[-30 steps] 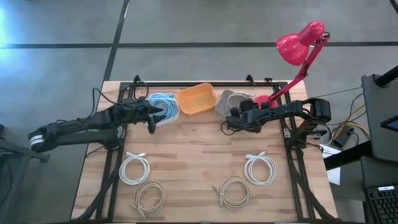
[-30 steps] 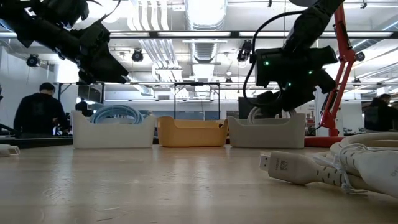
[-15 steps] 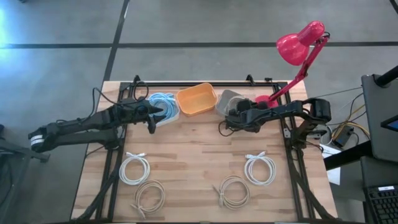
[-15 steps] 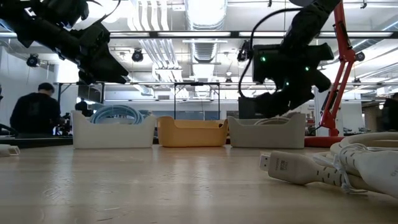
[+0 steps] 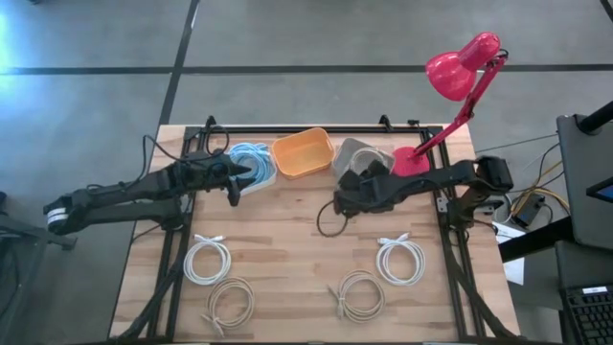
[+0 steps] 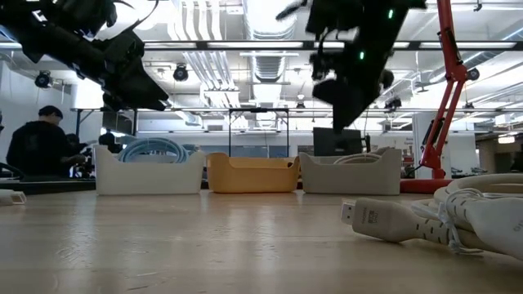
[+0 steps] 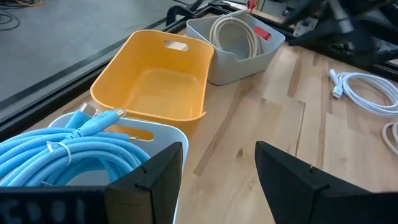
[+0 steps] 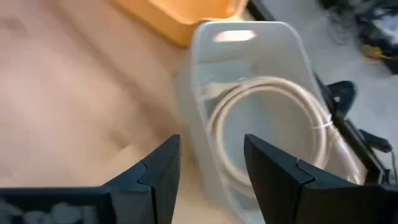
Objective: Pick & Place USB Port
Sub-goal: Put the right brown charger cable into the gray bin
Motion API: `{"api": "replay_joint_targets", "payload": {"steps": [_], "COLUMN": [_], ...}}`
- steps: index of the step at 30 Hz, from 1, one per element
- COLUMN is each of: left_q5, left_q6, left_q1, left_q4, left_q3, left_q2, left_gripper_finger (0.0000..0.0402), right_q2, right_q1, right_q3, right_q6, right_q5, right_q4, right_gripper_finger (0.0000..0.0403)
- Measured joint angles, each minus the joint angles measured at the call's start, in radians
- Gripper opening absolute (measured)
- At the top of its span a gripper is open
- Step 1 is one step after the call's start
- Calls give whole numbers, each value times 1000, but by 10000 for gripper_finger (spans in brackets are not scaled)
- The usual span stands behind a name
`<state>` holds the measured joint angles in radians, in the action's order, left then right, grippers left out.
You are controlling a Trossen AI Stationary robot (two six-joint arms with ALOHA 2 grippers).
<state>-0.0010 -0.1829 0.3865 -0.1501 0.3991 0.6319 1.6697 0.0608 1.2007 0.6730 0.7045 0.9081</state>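
My right gripper (image 5: 338, 203) hangs over the bare wood just in front of the grey bin (image 5: 356, 153), its two dark fingers (image 8: 273, 177) spread apart with nothing between them. Past those fingers I see the cream cable (image 8: 273, 118) lying coiled inside that grey bin, with the orange bin (image 5: 303, 154) just beside it. My left gripper (image 5: 233, 182) waits above the near edge of the white bin (image 7: 134, 134), fingers apart and empty; the blue cable (image 7: 59, 149) is heaped in that bin. Four more coiled cables lie on the near part of the table (image 5: 287, 230), two pale white and two cream.
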Motion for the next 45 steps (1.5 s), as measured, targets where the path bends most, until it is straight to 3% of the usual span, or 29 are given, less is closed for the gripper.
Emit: {"api": "replay_joint_targets", "payload": {"steps": [5,13,19,21,26,30,35,45], "left_q5": [0,3,191,238,246,221,147,79], "left_q6": [-7,-52,-19,-17,31,80,123,108], "left_q1": [0,0,-33,-60,-157,-249,-342,-384], "left_q4": [7,41,111,132,152,222,308,336], "left_q3": [-32,-72,-77,-77,-78,-78,-78,-78], "left_q2": [0,0,0,0,0,0,19,99], "left_gripper_finger": [206,206,206,206,206,206,206,206], "right_q2": [-1,1,1,1,1,1,1,2], "right_q1": [84,215,339,381,465,505,523,524], "right_q3": [79,76,66,52,15,-9,-59,-223], "right_q6": [-4,-40,-47,-48,-26,5,49,72], "right_q5": [-179,-527,-696,-713,-706,-608,-599,-599], "right_q4": [60,46,-21,-73,-209,-258,-262,-446], "right_gripper_finger": [169,169,169,169,169,169,169,169]}}
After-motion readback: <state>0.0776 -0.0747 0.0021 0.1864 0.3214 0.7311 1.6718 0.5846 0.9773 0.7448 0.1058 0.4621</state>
